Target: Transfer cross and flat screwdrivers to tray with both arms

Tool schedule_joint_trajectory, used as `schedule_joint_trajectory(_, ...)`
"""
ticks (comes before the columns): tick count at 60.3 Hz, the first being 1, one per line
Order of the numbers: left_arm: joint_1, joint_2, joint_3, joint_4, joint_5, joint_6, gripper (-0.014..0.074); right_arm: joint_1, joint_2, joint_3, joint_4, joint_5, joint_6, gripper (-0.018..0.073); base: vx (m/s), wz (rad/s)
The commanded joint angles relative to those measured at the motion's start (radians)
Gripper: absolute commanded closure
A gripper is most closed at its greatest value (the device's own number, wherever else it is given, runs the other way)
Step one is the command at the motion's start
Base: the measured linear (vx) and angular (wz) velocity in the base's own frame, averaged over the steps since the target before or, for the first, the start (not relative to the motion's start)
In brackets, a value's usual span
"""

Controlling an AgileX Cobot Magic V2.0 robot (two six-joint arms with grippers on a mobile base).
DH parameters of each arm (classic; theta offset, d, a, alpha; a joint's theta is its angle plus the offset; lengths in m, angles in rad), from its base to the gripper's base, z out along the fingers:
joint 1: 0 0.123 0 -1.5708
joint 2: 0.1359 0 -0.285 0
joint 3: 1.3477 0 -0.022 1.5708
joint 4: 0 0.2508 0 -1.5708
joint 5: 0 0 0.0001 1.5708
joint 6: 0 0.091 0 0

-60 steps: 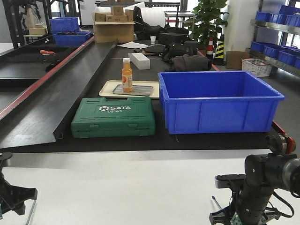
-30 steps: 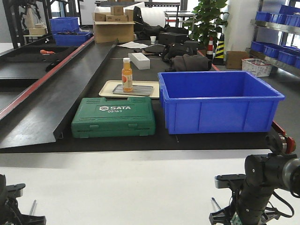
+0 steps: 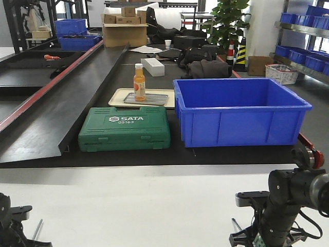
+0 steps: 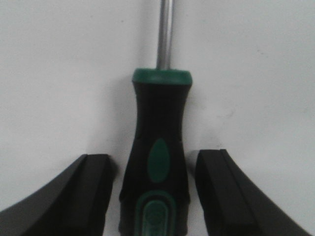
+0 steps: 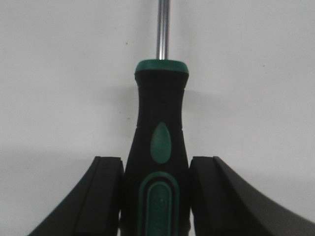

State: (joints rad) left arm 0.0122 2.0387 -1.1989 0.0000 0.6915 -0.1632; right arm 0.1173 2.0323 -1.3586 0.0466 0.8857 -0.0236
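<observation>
A white table runs across the foreground of a workshop, with a black bench behind it and shelves and a potted plant further back. Compared with a second ago, the left arm has sunk lower in the bottom-left corner of the front view, so less of it shows. The right arm stands where it was. The left gripper is spread open around the left screwdriver, and its black fingers stand just beside the handle with white table showing on both sides. The right gripper is closed on the right screwdriver, its fingers sitting flush against the handle. The left screwdriver lies flat on the white table and the right one is held up above it, the two well apart from each other. Each has a waisted black handle with a green collar and green oval inlays, and a thin, shiny steel shaft. On the black bench, a flat grey tray lies inside a beige tray, and an orange bottle stands upright on the grey one. In front of them lies a ribbed green plastic tool case, and just to its right stands a deep blue bin with ribbed walls.
</observation>
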Motion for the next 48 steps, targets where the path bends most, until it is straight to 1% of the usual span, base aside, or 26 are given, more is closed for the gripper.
schedule_joint_trajectory(1,-0.004,-0.037,-0.022,0.0,-0.007,0.022,0.0169,-0.001,-0.06,-0.028,0.003,-0.012,-0.005,0.0567,0.0,0.0)
schedule_joint_trajectory(4,-0.004,-0.037,-0.022,0.0,0.001,0.022,0.022,-0.001,-0.06,-0.028,0.004,-0.014,-0.005,0.0567,0.0,0.0)
schedule_joint_trajectory(5,-0.004,-0.037,-0.022,0.0,0.003,0.022,0.0252,-0.001,-0.06,-0.028,0.004,-0.014,-0.005,0.0567,0.0,0.0)
schedule_joint_trajectory(8,-0.004,-0.037,-0.022,0.0,0.007,0.023,0.0311,-0.001,-0.06,-0.028,0.004,-0.017,-0.005,0.0567,0.0,0.0)
schedule_joint_trajectory(16,-0.004,-0.037,-0.022,0.041,0.022,0.046,0.055,-0.001,-0.06,-0.028,0.005,-0.018,-0.005,0.0567,0.0,0.0)
schedule_joint_trajectory(17,-0.004,-0.037,-0.022,0.049,0.024,0.048,0.0594,-0.001,-0.06,-0.028,0.005,-0.018,-0.005,0.0567,0.0,0.0)
schedule_joint_trajectory(18,-0.004,-0.037,-0.022,0.052,0.024,0.05,0.0605,-0.001,-0.06,-0.028,0.005,-0.018,-0.005,0.0567,0.0,0.0)
schedule_joint_trajectory(25,-0.004,-0.037,-0.022,0.081,0.024,0.051,0.0603,-0.001,-0.06,-0.028,0.005,-0.018,-0.005,0.0567,0.0,0.0)
schedule_joint_trajectory(35,-0.004,-0.055,-0.022,0.081,-0.002,0.051,0.0601,-0.001,-0.06,-0.028,0.005,-0.036,-0.005,0.0567,0.0,0.0)
schedule_joint_trajectory(48,-0.004,-0.172,-0.034,0.081,-0.039,0.051,0.0599,-0.001,-0.093,-0.028,0.005,-0.058,0.001,0.0567,0.0,0.0)
